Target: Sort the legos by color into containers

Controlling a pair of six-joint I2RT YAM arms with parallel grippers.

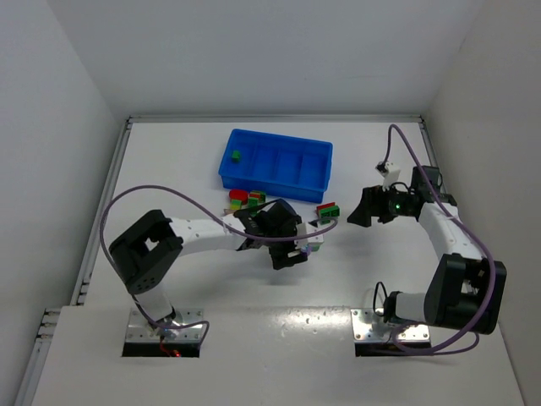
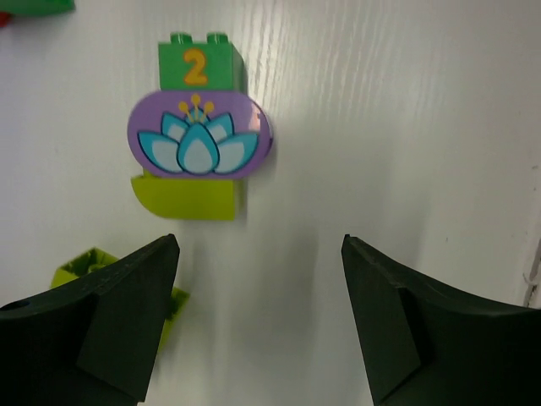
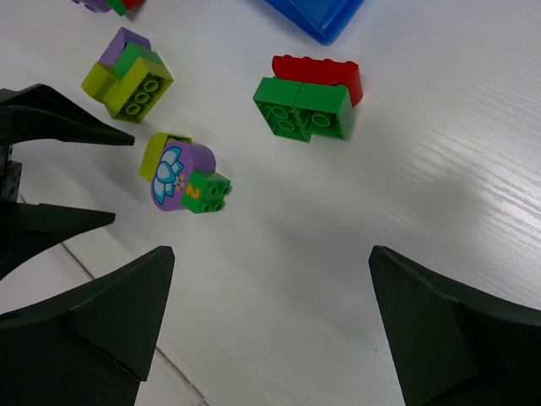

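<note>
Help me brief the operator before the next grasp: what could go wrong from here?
1. The flower cluster joins green, purple and yellow-green pieces. Dropped whole into one compartment of the blue tray, it would mix colours.
2. The cluster lies ahead of the open left gripper and off-centre to its gap, so closing might clip or push it instead of grasping it.
3. A yellow-green brick sits right beside one finger and could get knocked.

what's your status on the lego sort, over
Left tool open, facing purple flower-print lego cluster. Right tool open, empty. One green brick in blue plastic tray. Nothing blocking.
</note>
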